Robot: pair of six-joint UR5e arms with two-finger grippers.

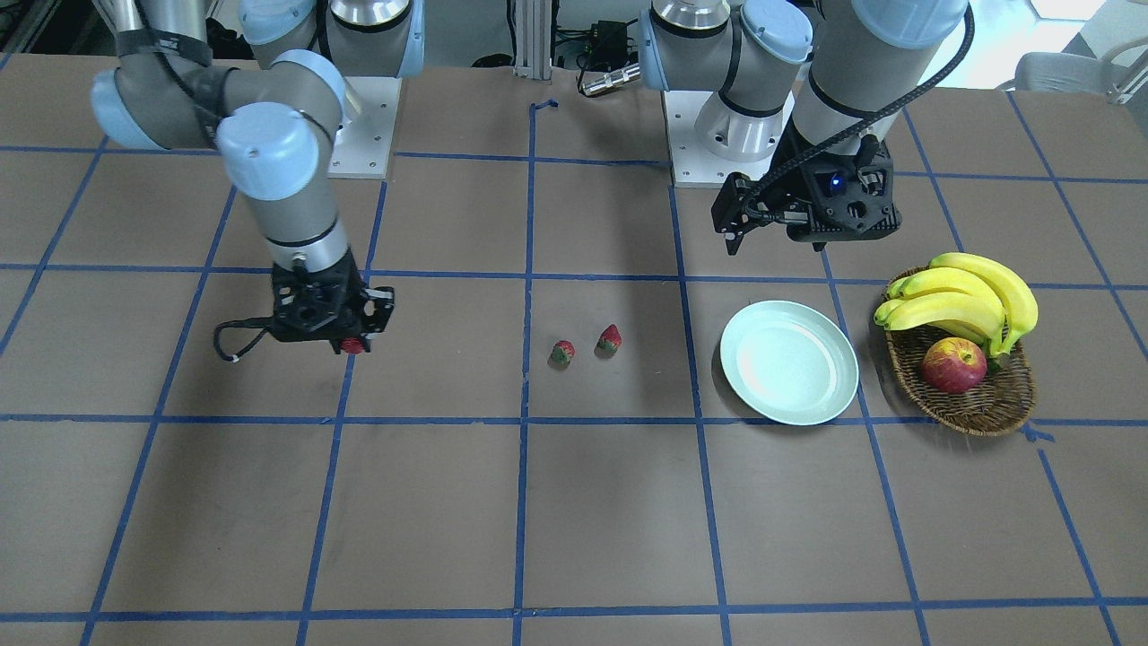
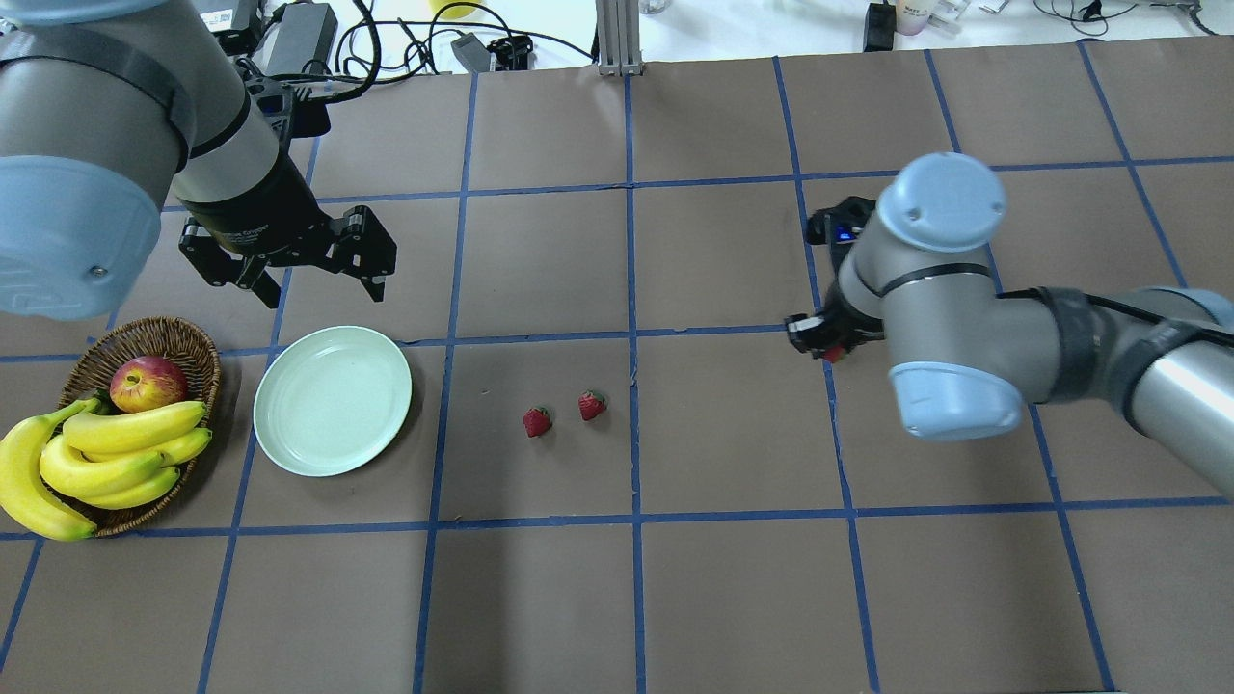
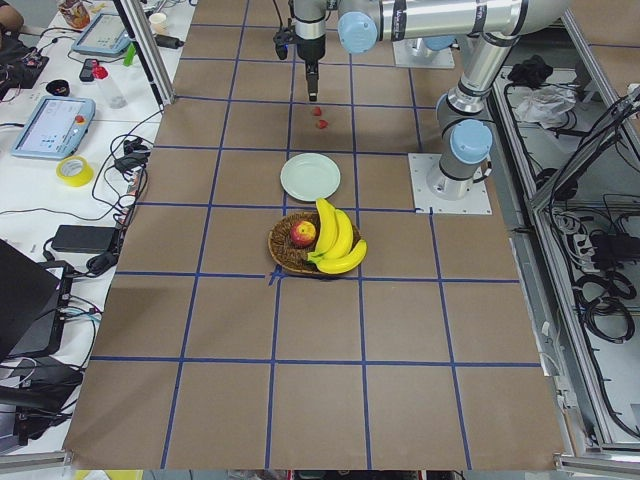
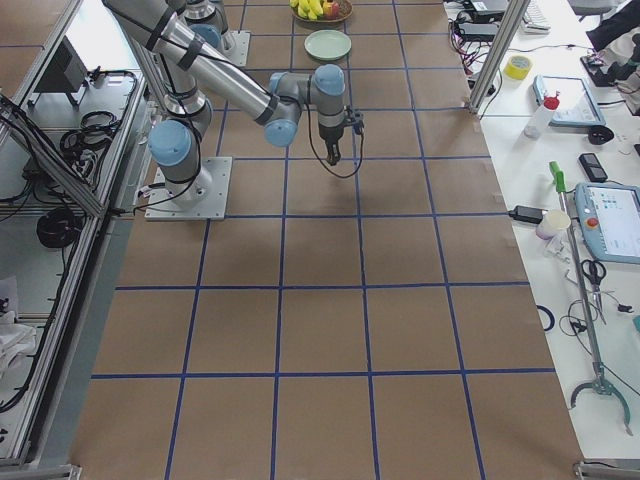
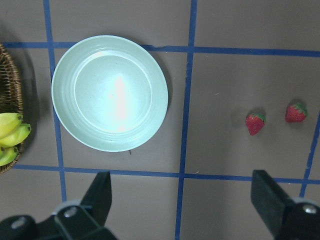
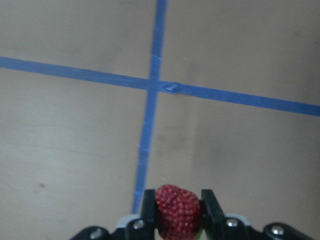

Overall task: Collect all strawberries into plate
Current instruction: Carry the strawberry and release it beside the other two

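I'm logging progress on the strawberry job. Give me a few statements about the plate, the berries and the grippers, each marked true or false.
1. The plate already holds a berry. False: it is empty.
2. The right gripper is shut on a strawberry. True.
3. On the table lie two strawberries, between the plate and the right gripper. True.
4. The left gripper is shut. False: it is open and holds nothing.
5. The apple lies on the plate. False: it is in the basket with the bananas.
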